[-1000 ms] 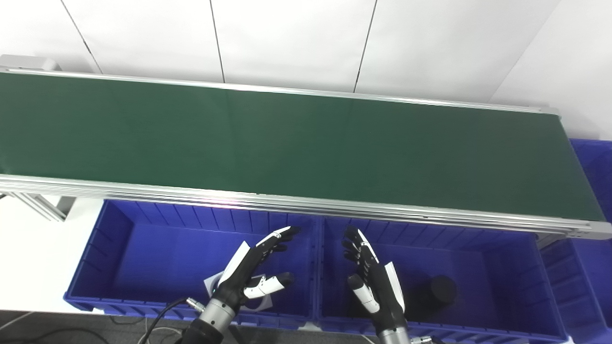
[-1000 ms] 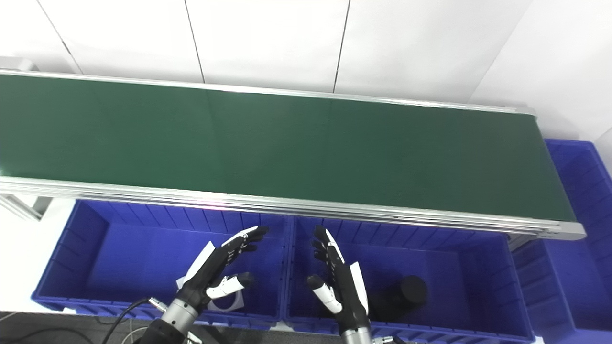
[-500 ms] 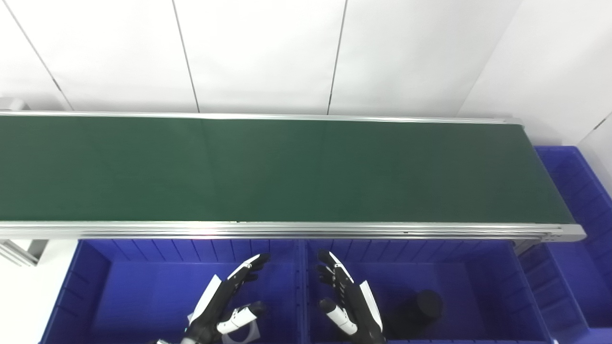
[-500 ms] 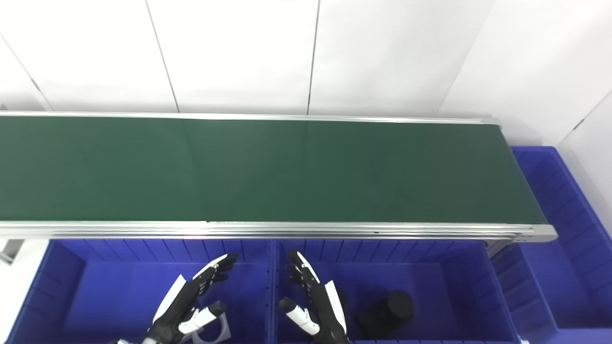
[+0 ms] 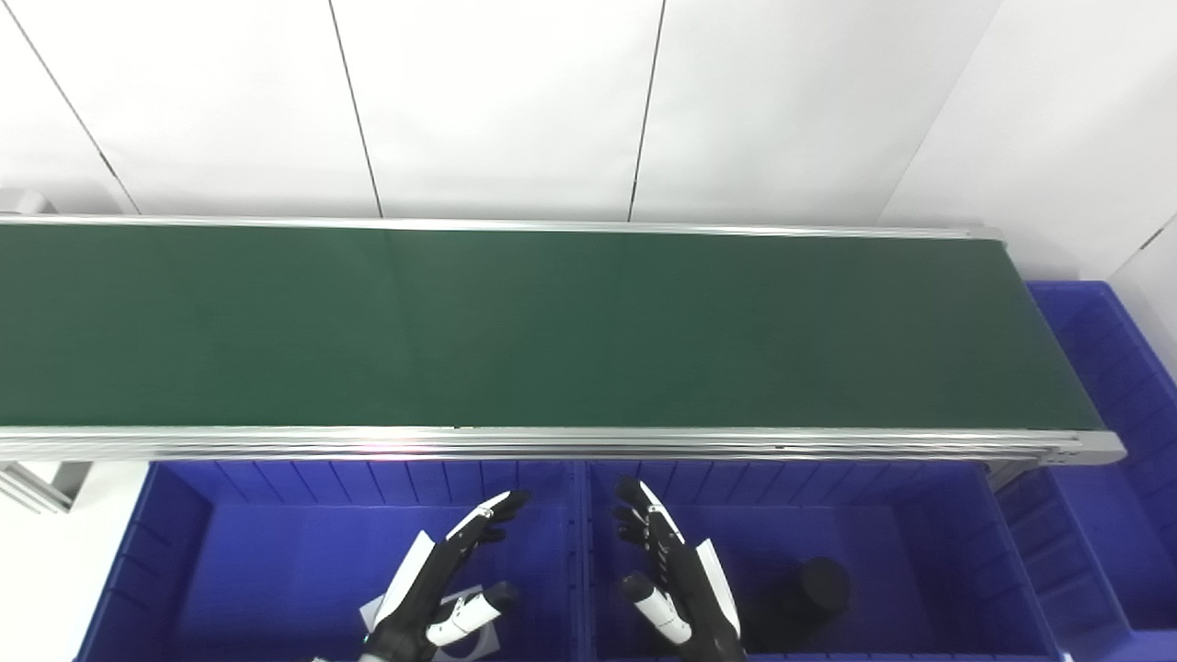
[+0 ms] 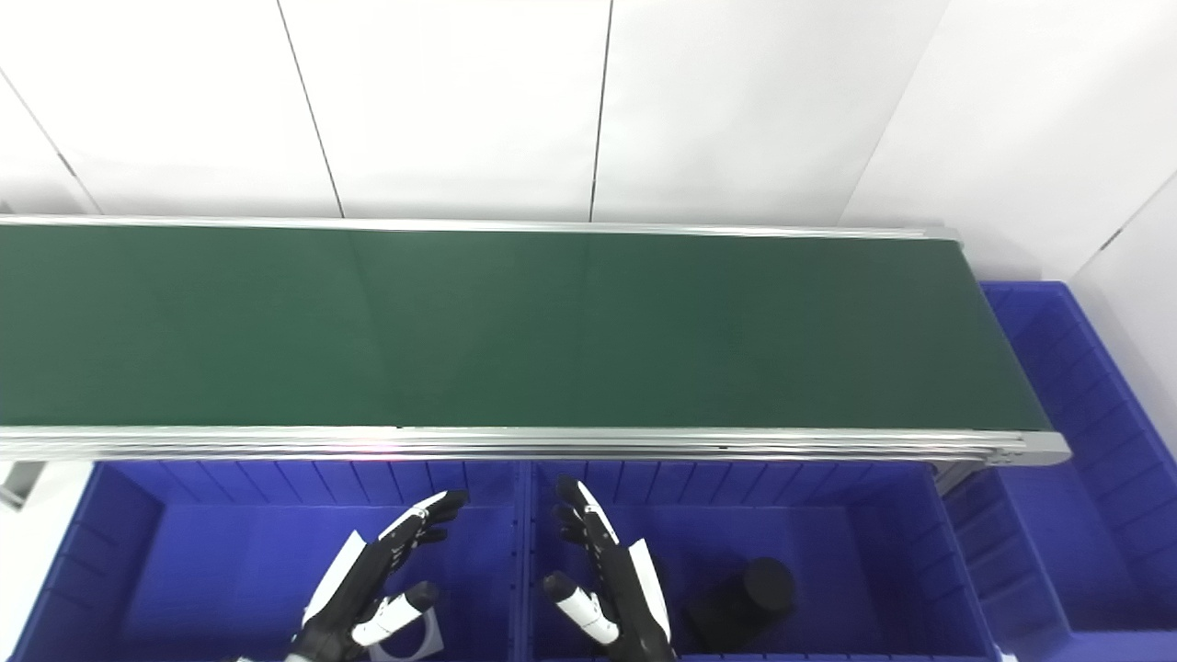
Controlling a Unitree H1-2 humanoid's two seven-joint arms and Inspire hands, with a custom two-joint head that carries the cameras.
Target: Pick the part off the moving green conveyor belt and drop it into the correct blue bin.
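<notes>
The green conveyor belt [image 5: 552,326] runs left to right across the middle and carries no part that I can see. Below its near rail stand two blue bins side by side. My left hand [image 5: 441,588] hovers open over the left bin [image 5: 230,570], palm turned inward. My right hand [image 5: 676,584] hovers open over the right bin [image 5: 919,552], facing the left one. A white part [image 5: 464,630] lies in the left bin, partly hidden under my left hand. A black cylinder [image 5: 809,593] lies in the right bin, just right of my right hand.
A third blue bin [image 5: 1122,386] stands past the belt's right end. The belt's aluminium rail [image 5: 552,446] runs just above both hands. A white panelled wall [image 5: 506,101] stands behind the belt. A white tabletop shows at the lower left.
The camera tilted up between one second and half a second ago, so the belt and bins sit lower in the picture. Both hands stay open over their bins, barely moved since.
</notes>
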